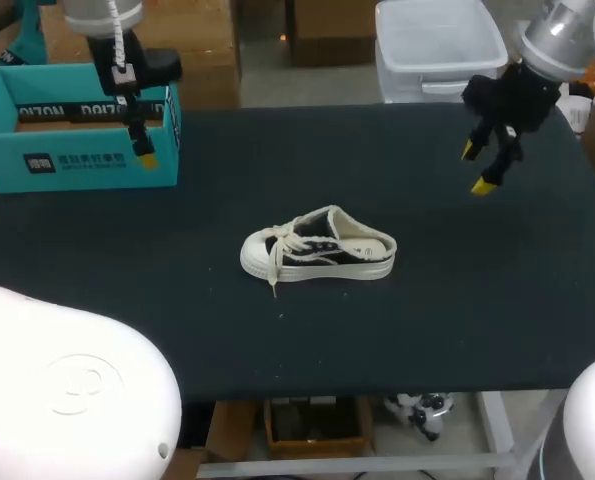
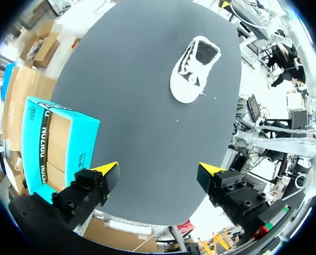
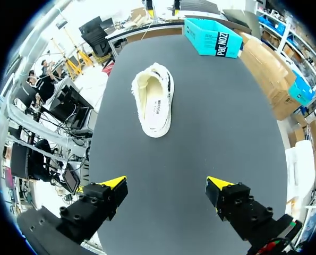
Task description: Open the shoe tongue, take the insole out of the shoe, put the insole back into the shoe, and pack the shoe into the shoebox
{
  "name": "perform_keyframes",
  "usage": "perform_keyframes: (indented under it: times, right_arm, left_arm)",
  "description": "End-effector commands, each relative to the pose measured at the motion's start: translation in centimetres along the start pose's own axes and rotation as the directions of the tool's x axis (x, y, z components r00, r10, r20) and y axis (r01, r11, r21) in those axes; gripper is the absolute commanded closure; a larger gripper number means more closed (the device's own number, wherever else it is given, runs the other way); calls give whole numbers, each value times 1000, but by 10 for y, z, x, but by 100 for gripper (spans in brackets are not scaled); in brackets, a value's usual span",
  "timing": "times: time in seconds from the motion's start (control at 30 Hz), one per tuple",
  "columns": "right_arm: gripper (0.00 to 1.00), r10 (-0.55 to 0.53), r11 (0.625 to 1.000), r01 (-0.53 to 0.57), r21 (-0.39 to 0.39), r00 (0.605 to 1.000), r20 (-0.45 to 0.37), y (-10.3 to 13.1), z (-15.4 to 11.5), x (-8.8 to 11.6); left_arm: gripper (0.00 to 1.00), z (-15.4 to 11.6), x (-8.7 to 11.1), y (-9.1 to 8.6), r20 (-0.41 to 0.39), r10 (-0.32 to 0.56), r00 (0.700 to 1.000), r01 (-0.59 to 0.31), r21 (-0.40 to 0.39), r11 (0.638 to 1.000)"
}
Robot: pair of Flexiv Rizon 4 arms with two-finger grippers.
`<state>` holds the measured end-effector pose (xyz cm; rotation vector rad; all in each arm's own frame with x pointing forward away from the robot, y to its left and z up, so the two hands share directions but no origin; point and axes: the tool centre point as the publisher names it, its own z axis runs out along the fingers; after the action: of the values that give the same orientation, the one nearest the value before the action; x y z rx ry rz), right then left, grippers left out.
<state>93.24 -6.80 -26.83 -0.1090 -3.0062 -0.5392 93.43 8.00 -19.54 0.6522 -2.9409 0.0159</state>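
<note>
Left hand and right hand are hanging spread apart (holding nothing); one should be pinning the shoe while the other is lifting its tongue.

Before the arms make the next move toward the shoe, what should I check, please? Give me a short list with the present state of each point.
1. Shoe stands on its sole, apart from both arms: ok.
2. Left end effector open, holding nothing: ok.
3. Right end effector open, holding nothing: ok.
4. Insole lies inside the shoe: ok.
5. Laces loose enough to open the shoe: cannot tell.
6. Shoebox open on top, at the far left corner of the table: ok.
</note>
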Motion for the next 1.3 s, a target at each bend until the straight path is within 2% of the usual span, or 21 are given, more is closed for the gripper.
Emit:
perform_keyframes:
  times: [0.03,0.2,0.27,0.77,0.8,0.83,0.9,0.97,1.0,1.03,1.1,1.13,1.3]
  right_arm:
    - [0,10,992,10,-124,987,158,-6,28,15]
    - [0,23,981,13,-193,983,184,4,46,20]
    - [0,23,981,13,-193,983,184,4,46,20]
    - [0,23,981,13,-193,983,184,4,46,20]
    - [0,23,981,13,-193,983,184,4,46,20]
    - [0,13,981,19,-193,986,166,7,49,16]
    - [0,-13,973,39,-227,994,111,17,61,10]
    - [0,-36,972,51,-228,997,73,24,73,6]
    - [0,-44,972,54,-229,998,48,28,82,3]
    - [0,-51,970,58,-236,998,35,33,89,3]
    - [0,-53,968,55,-246,998,15,38,98,3]
    - [0,-52,967,52,-249,999,9,43,103,4]
    - [0,-27,966,22,-259,1000,-15,56,118,9]
  left_arm:
    - [0,5,6,-14,-50,-31,998,30,-15,999]
    - [0,12,15,-18,-100,-87,991,88,1,996]
    - [0,12,19,-19,-82,-66,994,65,-16,998]
    - [0,12,19,-19,-82,-66,994,65,-16,998]
    - [0,13,24,-27,-65,-151,986,150,-29,988]
    - [0,15,29,-32,-40,-206,978,205,-28,978]
    - [0,19,40,-42,-40,-293,955,291,-43,956]
    - [0,23,49,-47,-30,-312,950,310,-39,950]
    - [0,24,53,-51,-57,-351,935,349,-43,936]
    - [0,26,58,-55,-72,-346,935,343,-49,938]
    - [0,29,63,-60,-70,-397,915,395,-52,917]
    - [0,31,68,-62,-67,-390,918,387,-54,920]
    - [0,36,81,-71,-56,-471,881,468,-51,882]
